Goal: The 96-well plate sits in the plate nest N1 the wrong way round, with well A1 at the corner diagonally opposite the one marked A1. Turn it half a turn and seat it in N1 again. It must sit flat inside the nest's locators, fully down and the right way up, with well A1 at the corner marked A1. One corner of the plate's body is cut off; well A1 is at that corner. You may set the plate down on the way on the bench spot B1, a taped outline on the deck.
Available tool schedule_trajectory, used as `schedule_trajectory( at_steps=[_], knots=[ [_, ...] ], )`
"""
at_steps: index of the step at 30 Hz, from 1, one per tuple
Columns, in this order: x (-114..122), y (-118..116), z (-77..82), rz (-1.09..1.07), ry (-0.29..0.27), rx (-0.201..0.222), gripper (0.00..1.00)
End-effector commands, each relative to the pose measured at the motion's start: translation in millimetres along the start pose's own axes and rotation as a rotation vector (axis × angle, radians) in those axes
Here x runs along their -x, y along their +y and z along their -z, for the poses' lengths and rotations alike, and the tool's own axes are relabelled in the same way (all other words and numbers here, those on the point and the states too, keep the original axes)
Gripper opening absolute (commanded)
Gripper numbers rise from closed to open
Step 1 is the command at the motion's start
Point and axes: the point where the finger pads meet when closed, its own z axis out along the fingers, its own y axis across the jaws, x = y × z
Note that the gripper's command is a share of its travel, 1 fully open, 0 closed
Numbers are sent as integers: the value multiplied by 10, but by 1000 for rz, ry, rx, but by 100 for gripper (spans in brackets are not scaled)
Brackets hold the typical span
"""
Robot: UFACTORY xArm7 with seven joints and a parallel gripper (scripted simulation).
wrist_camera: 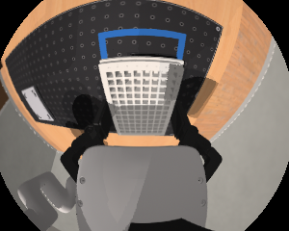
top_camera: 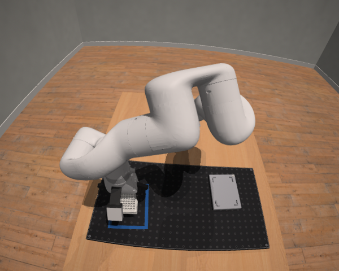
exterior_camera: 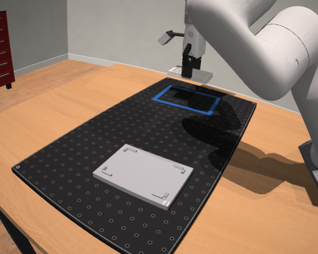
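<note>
My arm folds over the tabletop (exterior_camera: pixel 71 90), wrist pointing down above the blue outline (exterior_camera: pixel 164 101). My gripper (exterior_camera: pixel 191 71) is clamped wide across the well plate (wrist_camera: pixel 141 95), held aloft. The nest's (exterior_camera: pixel 142 174) corner label is too small to read.

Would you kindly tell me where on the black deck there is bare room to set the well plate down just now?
The claw holds the well plate in the air above the blue taped outline; inside that outline nothing lies, only shadow. The wide strip of black deck between the outline and the grey nest is also bare. The nest itself holds nothing. Only the arm crowds the outline's end.
</note>
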Motion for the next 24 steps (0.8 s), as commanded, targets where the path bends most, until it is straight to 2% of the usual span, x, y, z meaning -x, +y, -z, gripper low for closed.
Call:
schedule_trajectory(
  at_steps=[1, 15, 24],
  knots=[
    [-3, 11, 15, 0, 2, 3, 0],
    [-3, 11, 15, 0, 2, 3, 0],
    [-3, 12, -102, 0, 2, 3, 0]
  ],
)
